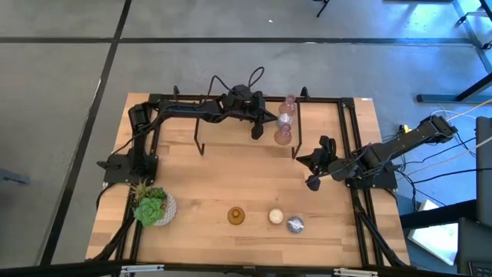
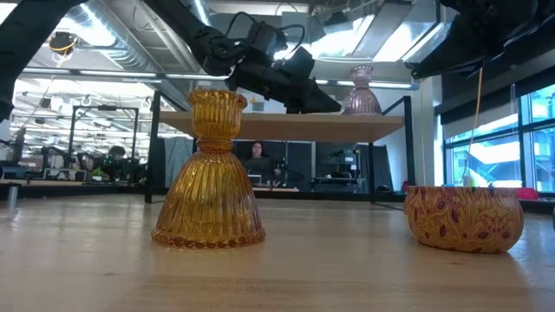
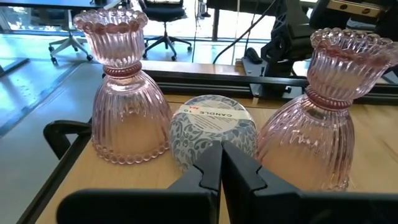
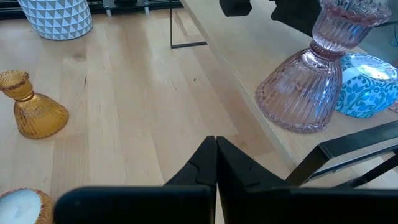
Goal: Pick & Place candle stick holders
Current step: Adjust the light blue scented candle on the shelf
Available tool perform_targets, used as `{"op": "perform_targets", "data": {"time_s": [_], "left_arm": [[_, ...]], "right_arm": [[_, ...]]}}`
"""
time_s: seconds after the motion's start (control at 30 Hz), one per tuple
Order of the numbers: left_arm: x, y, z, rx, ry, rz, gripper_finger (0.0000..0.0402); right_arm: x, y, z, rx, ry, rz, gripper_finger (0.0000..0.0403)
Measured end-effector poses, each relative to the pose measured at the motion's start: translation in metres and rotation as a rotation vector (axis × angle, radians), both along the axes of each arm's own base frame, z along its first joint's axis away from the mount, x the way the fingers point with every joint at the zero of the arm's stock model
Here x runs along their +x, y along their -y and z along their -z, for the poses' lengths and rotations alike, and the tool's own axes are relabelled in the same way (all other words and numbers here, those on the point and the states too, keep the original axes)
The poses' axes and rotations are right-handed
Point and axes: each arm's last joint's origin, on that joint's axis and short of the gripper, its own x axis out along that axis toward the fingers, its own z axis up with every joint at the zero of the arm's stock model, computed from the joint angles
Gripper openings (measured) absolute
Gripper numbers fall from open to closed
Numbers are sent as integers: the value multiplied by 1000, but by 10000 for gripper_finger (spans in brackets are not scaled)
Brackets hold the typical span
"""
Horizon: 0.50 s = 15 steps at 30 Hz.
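Two pink ribbed glass holders [image 3: 127, 106] [image 3: 323, 118] stand upright on a raised wooden shelf [image 1: 231, 123] at the table's far side. A round blue-and-white patterned tin [image 3: 211, 127] stands between them. My left gripper [image 3: 221, 163] is shut, level, just in front of the tin. An amber holder [image 1: 236, 215], a cream one [image 1: 276, 217] and a silvery one [image 1: 295, 225] stand near the table's front edge. My right gripper [image 1: 314, 181] is shut and empty over the table's right part, higher than the shelf. My left gripper's shut fingertips [image 3: 211, 168] stand level right before the tin's near side [image 3: 208, 146], pointing toward the table's right. I cannot tell whether they touch it.
A green succulent in a white pot [image 1: 154, 208] stands at the front left. The shelf rests on thin black legs [image 1: 201, 138]. Black frame rails [image 1: 350, 131] run along the table's sides. Bare wood [image 1: 231, 177] lies between the shelf and the front row.
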Motion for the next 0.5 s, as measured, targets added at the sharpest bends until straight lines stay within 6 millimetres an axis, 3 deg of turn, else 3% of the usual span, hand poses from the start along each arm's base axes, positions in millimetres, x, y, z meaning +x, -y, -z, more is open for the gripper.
{"op": "perform_targets", "data": {"time_s": [0.27,0.5], "left_arm": [[17,2,11,-16,-31,25,2],[16,1,8,-12,-40,21,2]], "right_arm": [[0,0,0,0,0,0,3],[0,0,0,1,-2,-4,3]]}}
